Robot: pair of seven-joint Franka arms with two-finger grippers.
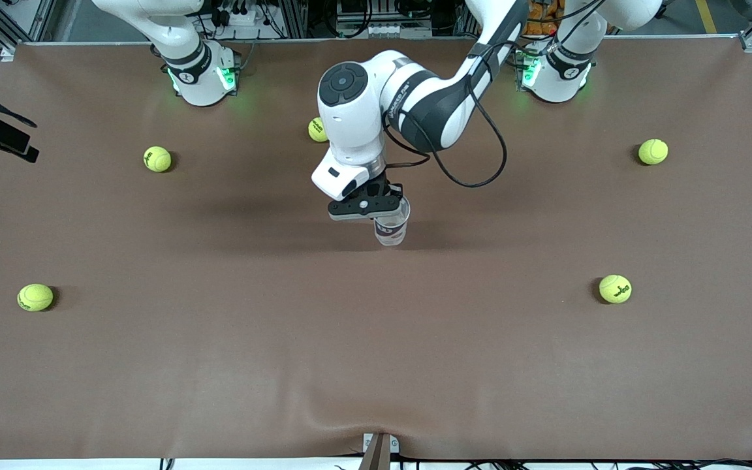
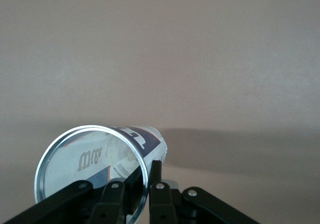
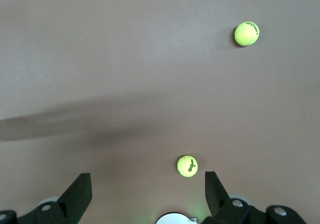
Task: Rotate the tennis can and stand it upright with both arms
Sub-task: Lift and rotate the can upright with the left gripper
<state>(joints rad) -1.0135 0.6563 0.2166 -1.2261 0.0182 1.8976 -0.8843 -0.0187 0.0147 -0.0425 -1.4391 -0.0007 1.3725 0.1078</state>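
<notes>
- Brown table (image 1: 219,365), five tennis balls (image 1: 35,297) scattered toward edges and corners.
- Left gripper (image 1: 366,203) mid-table, clamped on rim of tennis can (image 1: 392,228).
- Tennis can upright, mid-table.
- Right gripper (image 3: 147,194) spread wide, waiting above table.

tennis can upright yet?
Yes: the tennis can hangs upright above the table, open silver rim up, left claw clamped on that rim.

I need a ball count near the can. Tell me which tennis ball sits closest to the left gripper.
The tennis ball partly hidden by the left arm's wrist, farther from the front camera than the left gripper holding the tennis can rim. The other four lie toward the table's ends.
</notes>
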